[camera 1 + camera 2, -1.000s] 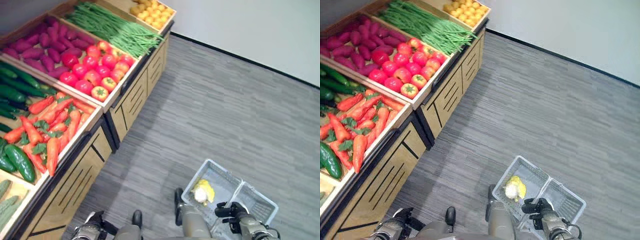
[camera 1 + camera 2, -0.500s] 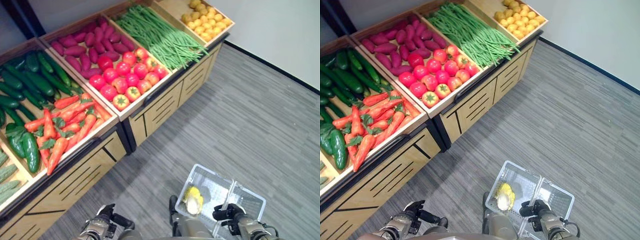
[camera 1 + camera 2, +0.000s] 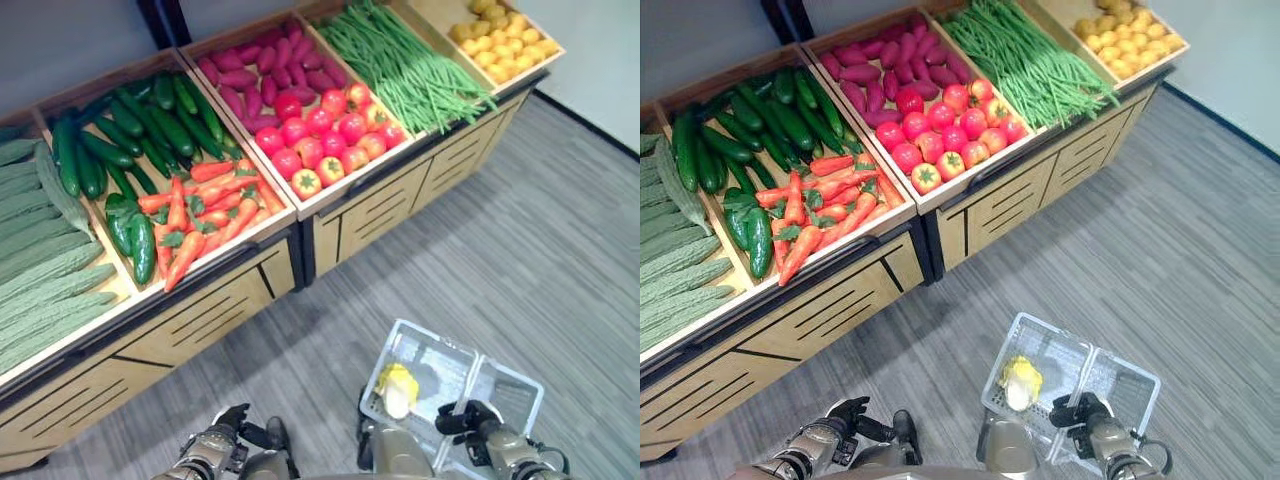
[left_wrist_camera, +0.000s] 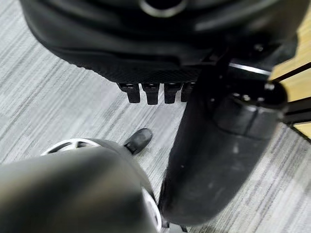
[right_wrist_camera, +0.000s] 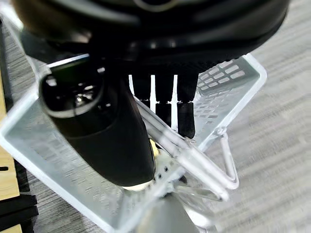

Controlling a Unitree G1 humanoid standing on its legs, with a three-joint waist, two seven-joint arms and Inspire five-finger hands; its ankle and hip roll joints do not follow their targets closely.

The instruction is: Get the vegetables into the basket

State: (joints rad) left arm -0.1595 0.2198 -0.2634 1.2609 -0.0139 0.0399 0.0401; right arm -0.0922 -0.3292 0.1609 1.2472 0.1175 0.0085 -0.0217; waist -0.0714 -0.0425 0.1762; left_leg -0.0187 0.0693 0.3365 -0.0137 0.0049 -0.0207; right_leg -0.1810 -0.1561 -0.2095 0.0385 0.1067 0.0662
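Gripping the basket handle, right hand; left hand empty.

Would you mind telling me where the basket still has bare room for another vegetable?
The basket, held by the right hand, has bare mesh on the far side of its handle, away from the stand. The half nearer the stand holds a yellow vegetable, with some bare mesh around it.

A long produce stand runs along the far left. From left to right its bins hold gourds, cucumbers, carrots, tomatoes, beans and potatoes. The basket sits at near right with a cabbage in it.
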